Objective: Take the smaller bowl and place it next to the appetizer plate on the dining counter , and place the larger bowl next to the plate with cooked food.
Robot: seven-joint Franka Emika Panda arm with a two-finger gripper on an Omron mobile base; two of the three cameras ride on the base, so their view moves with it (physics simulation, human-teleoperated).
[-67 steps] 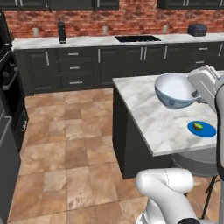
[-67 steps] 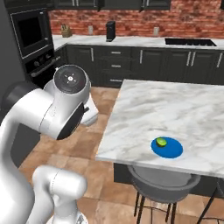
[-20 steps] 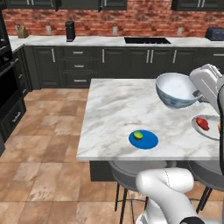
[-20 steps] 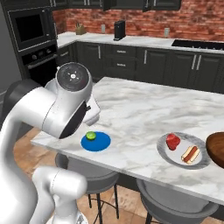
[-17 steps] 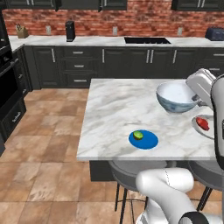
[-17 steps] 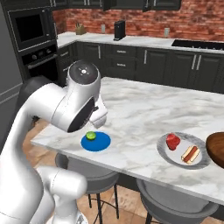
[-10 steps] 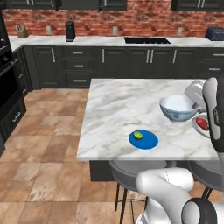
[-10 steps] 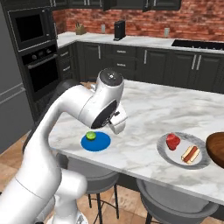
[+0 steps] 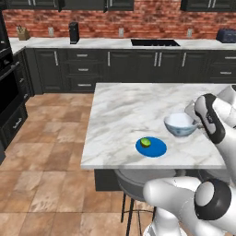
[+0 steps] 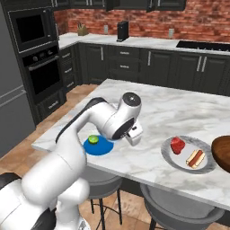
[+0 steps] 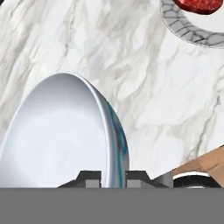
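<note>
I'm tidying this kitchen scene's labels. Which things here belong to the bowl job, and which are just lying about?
In the job: smaller bowl, pinched at its rim by the fingers; appetizer plate; plate with cooked food; larger bowl; dining counter.

Lying about: stools; black canister; toaster.

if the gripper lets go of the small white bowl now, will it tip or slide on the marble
The smaller bowl looks rigid and glazed, so likely slippery and chippable on the dining counter. The gripper pinches only its rim, so it may rock a little on release. Its broad, low shape should probably settle upright beside the appetizer plate.
</note>
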